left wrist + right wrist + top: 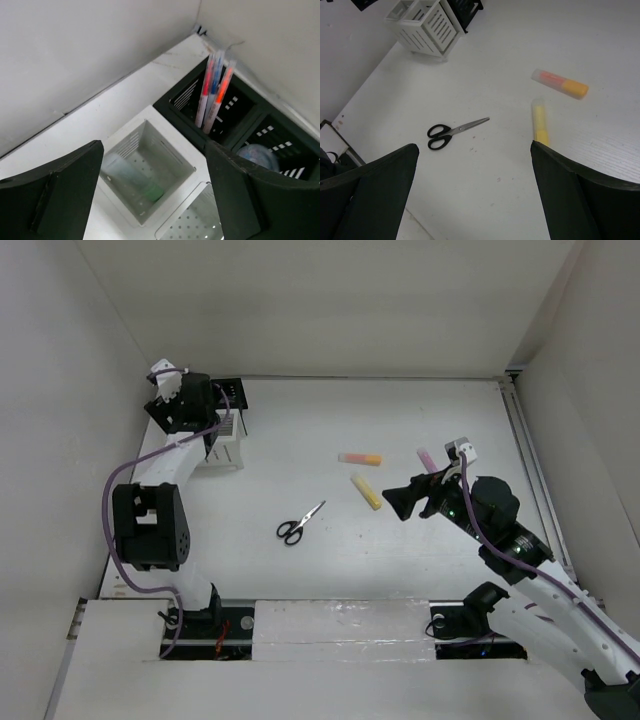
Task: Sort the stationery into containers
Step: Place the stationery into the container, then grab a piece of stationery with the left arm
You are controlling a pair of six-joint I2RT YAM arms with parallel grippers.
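My left gripper (pixel 200 410) hangs open and empty over the white slatted organizer (pixel 228 450) at the far left. In the left wrist view the gripper (pixel 152 146) is above a compartment of the organizer (pixel 170 131) where a green marker (pixel 136 181) lies. Beside it, the black mesh holder (pixel 240 107) holds a red, a blue and an orange pen (pixel 212 92) and a purplish tub (pixel 257 155). My right gripper (pixel 402 502) is open and empty above the table. Black-handled scissors (pixel 454 133), a yellow marker (pixel 540 124) and an orange marker (pixel 561 83) lie ahead of it (pixel 474 146).
A pink marker (pixel 428 458) lies just beyond the right wrist. White walls close the table at the left, back and right. The organizer (pixel 422 27) and the mesh holder (pixel 466 7) stand in the far left corner.
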